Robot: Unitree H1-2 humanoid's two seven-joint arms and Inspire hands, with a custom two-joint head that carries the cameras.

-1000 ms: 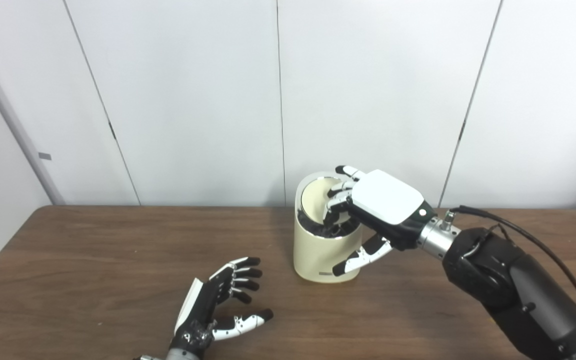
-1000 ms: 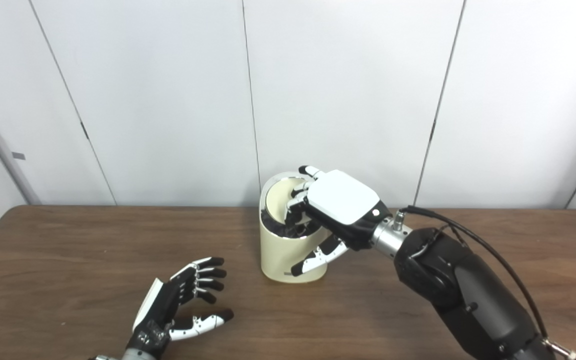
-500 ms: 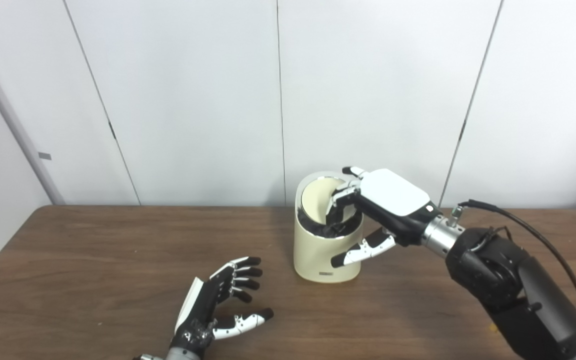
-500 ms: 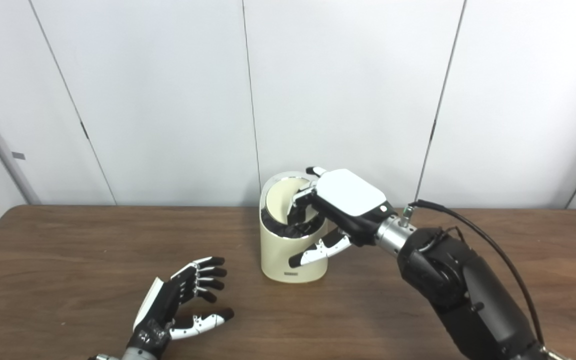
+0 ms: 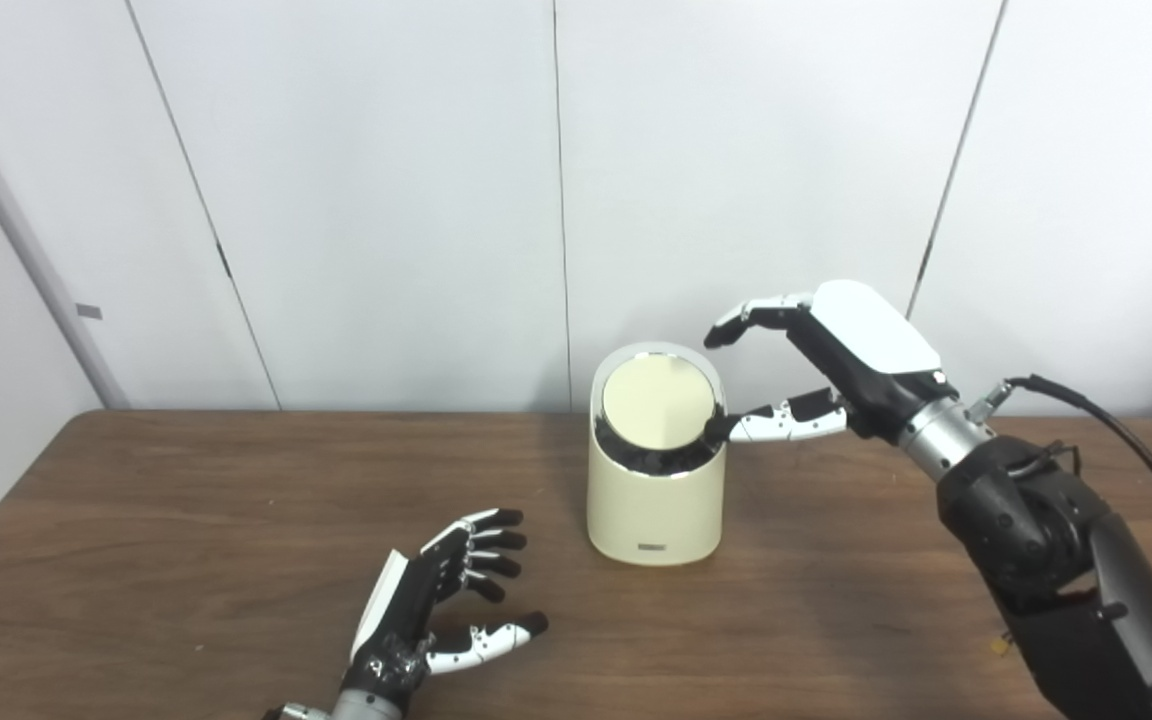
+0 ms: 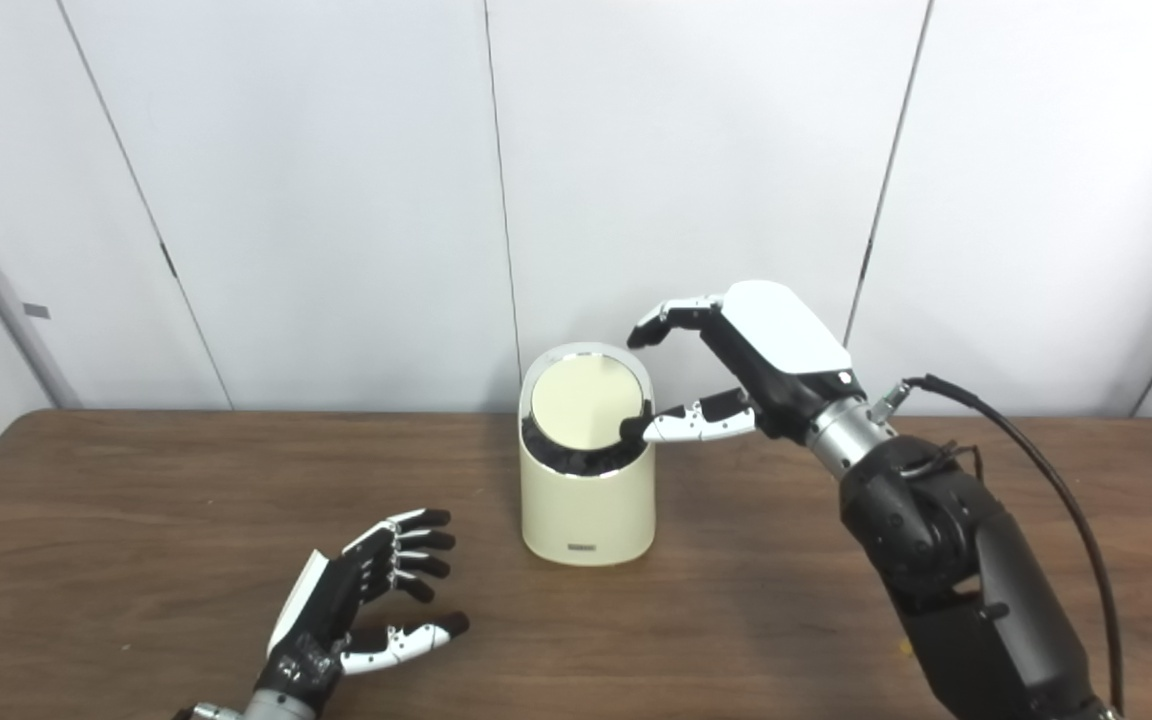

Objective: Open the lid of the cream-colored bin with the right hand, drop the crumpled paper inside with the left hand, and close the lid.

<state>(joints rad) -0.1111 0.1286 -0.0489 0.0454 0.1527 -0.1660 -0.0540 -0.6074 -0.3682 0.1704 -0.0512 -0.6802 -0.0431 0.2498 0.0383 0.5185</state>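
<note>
The cream-colored bin (image 5: 651,500) stands on the brown table (image 5: 186,520) near the back middle. Its round lid (image 5: 658,402) lies flat in the tilted top opening, closed. My right hand (image 5: 826,365) is open, raised just right of and above the bin, its thumb tip close to the lid's right rim, holding nothing. My left hand (image 5: 441,600) is open and empty, low over the table in front and left of the bin. No crumpled paper shows in either view.
A white panelled wall (image 5: 386,200) rises right behind the table's back edge. A black cable (image 5: 1116,420) runs along my right forearm.
My right hand has drawn its fingers out of the bin's top and risen up and to the right. The lid, pushed in before, now sits closed. My left hand has stayed still.
</note>
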